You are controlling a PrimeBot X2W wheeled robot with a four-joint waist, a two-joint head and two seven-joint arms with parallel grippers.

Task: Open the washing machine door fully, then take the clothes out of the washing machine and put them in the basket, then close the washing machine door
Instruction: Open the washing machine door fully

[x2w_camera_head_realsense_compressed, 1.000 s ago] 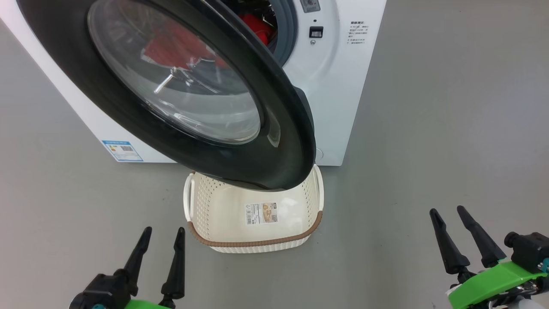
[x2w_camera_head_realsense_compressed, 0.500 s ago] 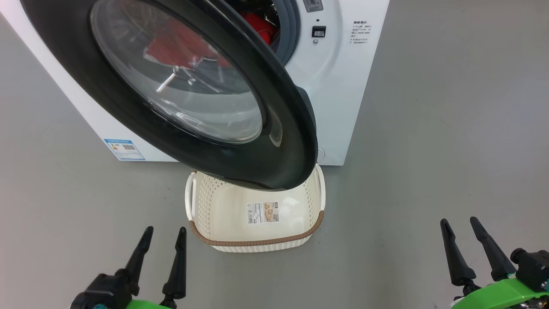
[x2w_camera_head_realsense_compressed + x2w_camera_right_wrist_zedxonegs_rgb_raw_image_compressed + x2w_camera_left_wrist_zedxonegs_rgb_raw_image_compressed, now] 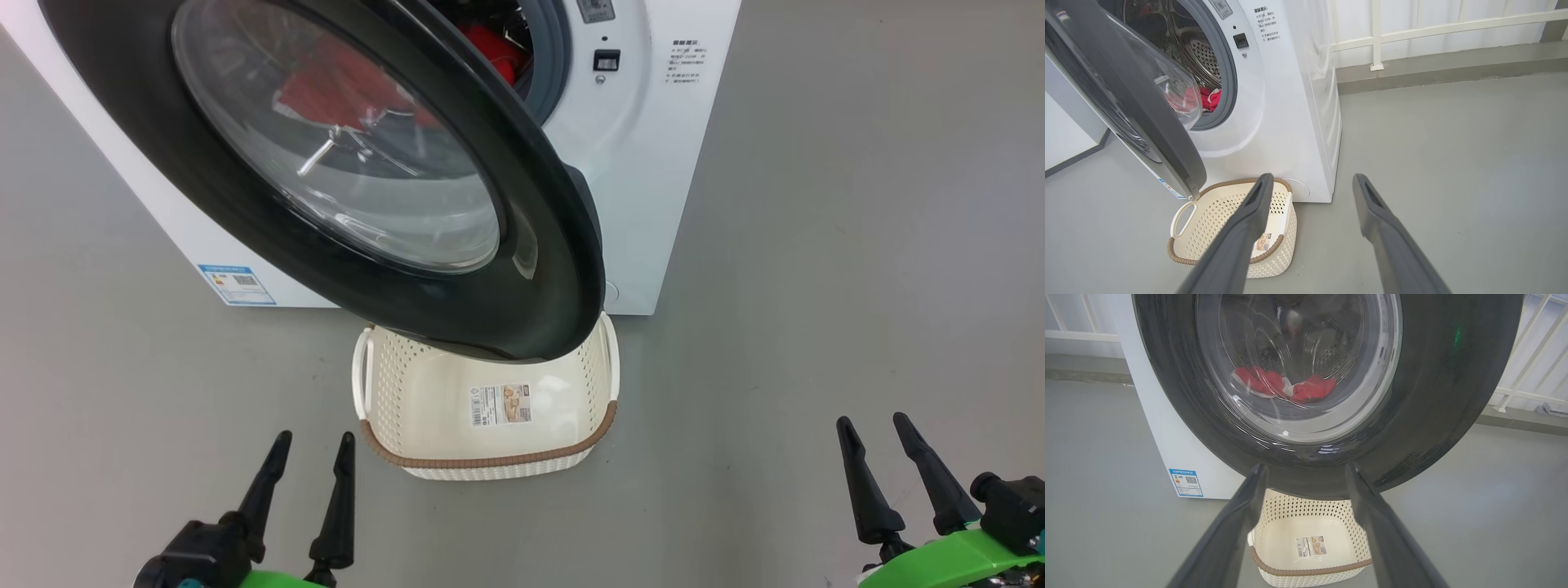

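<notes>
From my head I count one washing machine. Its one door is swung partly open and hangs over one basket. The basket stands on the floor just in front of the machine. The red clothes lie inside the drum; how many pieces, I cannot tell.

My left pincer and my right pincer are both spread wide and hold nothing.

In my left wrist view the clothes show through the door glass, and the basket sits below the door, between my fingers.

In my right wrist view the clothes lie at the drum's mouth, behind the door.

Compared with a second ago, my right pincer is a little lower and more to the right. The door, the basket and my left pincer are as before.
</notes>
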